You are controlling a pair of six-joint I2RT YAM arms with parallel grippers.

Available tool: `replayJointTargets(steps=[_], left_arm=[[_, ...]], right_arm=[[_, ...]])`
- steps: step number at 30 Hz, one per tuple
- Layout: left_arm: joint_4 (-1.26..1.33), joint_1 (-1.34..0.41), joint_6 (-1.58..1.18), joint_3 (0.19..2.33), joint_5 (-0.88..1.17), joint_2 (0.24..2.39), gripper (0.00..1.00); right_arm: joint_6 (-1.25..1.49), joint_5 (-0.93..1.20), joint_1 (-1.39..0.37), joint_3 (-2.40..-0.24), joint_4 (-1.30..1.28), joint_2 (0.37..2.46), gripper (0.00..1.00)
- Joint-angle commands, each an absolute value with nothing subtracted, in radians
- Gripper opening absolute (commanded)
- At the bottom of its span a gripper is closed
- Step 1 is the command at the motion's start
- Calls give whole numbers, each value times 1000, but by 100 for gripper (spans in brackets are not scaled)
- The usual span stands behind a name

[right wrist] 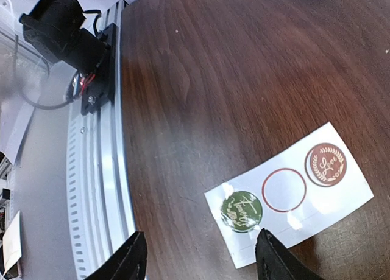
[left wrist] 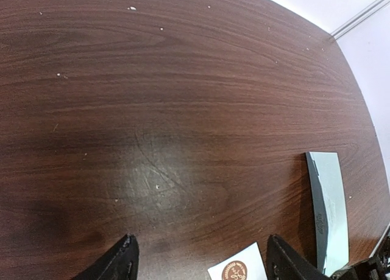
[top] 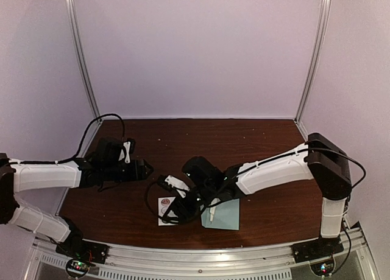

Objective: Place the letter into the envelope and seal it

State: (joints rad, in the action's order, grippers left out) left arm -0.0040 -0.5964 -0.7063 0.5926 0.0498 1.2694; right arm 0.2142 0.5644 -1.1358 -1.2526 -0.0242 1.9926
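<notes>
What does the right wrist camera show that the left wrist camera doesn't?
Only the right wrist view: the green round sticker, the empty ring outline beside it, and the silver metal rail. Only the left wrist view: the pale teal-blue paper envelope. Both: the dark brown wooden table, the white sticker strip and its brown round sticker.

The surface (left wrist: 183,109) is dark wood grain, smooth, with a soft sheen and a few pale specks. To the right of the left tool (left wrist: 201,259), the envelope (left wrist: 334,207) is matt teal paper. Just ahead of the right tool (right wrist: 198,255), the sticker sheet (right wrist: 284,192) is glossy white paper. The rail (right wrist: 100,189) to its left is ribbed bare metal.
</notes>
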Motion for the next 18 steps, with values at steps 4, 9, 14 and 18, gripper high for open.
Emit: replayJointTargets(steps=[4, 9, 14, 18], left_arm=[[36, -589, -701, 611, 112, 1302, 73], [58, -589, -679, 631, 170, 1345, 73], [60, -589, -676, 638, 174, 1362, 73], [61, -589, -677, 638, 178, 1380, 73]], right_arm=[[371, 540, -1190, -1184, 79, 1977, 61], [408, 580, -1202, -1160, 128, 2001, 61], [410, 563, -1202, -1180, 117, 2027, 60], [422, 543, -1201, -1180, 112, 2044, 59]])
